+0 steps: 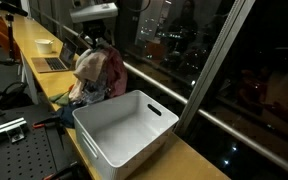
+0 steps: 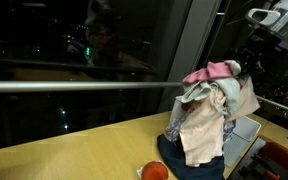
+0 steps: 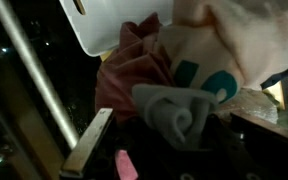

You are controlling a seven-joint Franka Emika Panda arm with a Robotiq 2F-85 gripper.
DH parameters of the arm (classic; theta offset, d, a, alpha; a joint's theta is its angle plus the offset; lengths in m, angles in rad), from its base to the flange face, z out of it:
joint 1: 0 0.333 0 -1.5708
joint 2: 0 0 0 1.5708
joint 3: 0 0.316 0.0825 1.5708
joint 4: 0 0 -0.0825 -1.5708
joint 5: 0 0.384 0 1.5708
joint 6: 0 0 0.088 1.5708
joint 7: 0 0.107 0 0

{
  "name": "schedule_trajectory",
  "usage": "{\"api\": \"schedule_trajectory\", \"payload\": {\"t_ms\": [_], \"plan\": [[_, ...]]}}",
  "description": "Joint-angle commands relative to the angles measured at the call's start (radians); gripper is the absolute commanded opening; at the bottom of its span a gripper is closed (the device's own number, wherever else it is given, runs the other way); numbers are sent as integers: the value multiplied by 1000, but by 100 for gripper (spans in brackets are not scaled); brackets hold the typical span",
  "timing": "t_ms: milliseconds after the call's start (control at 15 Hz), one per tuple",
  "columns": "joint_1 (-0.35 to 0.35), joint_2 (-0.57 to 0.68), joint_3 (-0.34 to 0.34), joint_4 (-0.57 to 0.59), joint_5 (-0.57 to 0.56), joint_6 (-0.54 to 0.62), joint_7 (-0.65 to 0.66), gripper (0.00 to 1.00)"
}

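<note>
Counter (image 1: 196,160): wooden, running along the dark window
Bin (image 1: 124,128): white plastic, on the counter, just beside the clothes
Bundle of clothes (image 1: 96,75): pink, cream and grey, heaped on the counter, top drawn up
Gripper (image 1: 99,47): above the heap, fingertips in the bundle's top
Ball (image 2: 154,171): orange, near the heap's foot

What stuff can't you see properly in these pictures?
- The gripper: in both exterior views its fingertips sink into the clothes pile, so I cannot tell if it is open or shut.
- The clothes pile: the wrist view is dark and blurred, so the garments cannot be counted.
- The white bin: the clothes hide most of it in an exterior view.
- The orange round thing: cut off by the bottom edge.
</note>
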Motion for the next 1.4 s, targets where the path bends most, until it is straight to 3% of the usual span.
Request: {"api": "schedule_trajectory", "payload": {"t_ms": [0, 400, 667, 1000, 1333], "plan": [[-5, -133, -99, 61, -15, -141, 4, 6], [-71, -258, -281, 186, -17, -325, -33, 6], [-112, -234, -375, 385, -10, -456, -84, 6], [-112, -129, -399, 635, 10, -562, -76, 6], [-104, 4, -389, 758, 52, -565, -68, 6]]}}
